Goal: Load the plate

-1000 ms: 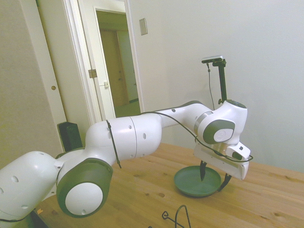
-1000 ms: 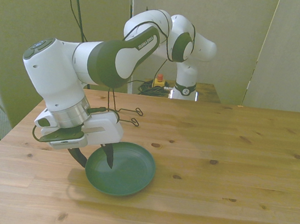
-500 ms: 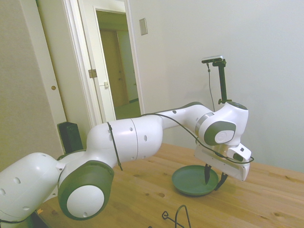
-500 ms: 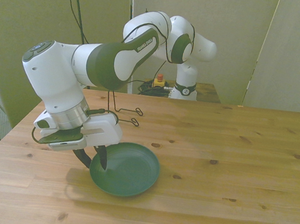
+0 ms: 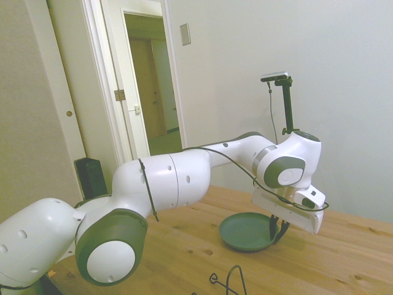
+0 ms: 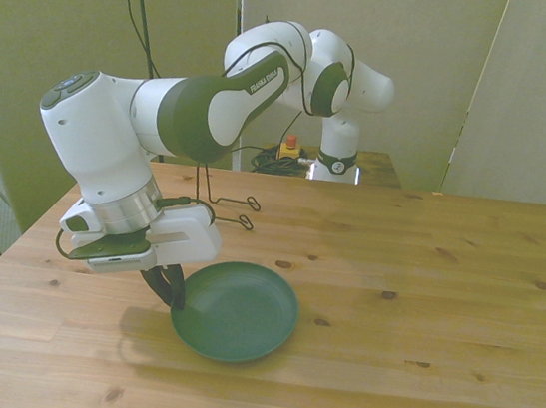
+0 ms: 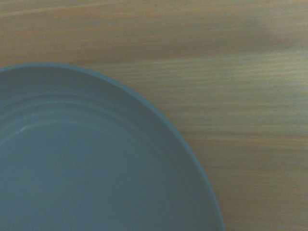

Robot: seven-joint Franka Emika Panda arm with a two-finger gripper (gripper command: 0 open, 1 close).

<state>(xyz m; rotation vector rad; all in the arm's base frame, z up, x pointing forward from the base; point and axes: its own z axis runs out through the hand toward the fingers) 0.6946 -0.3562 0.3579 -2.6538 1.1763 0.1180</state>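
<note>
The dark teal-green plate (image 6: 239,312) lies flat on the wooden table (image 6: 423,284), near its front edge toward the front view's left. My gripper (image 6: 169,288) points down at the plate's rim on the front view's left. Its two dark fingers are drawn close together with the rim between them. In the side view the plate (image 5: 244,232) sits under the wrist, and the gripper (image 5: 276,229) pinches its right edge. The wrist view shows the plate (image 7: 86,163) from close by, with nothing in it.
A dark wire rack (image 6: 225,201) stands on the table behind the gripper, and shows at the side view's lower edge (image 5: 228,279). A red stop button (image 6: 288,144) sits by the robot's base. Bare wood lies across the front view's right half.
The fingers, which stood apart astride the rim, have closed on it. The plate has slid a little toward the front view's right.
</note>
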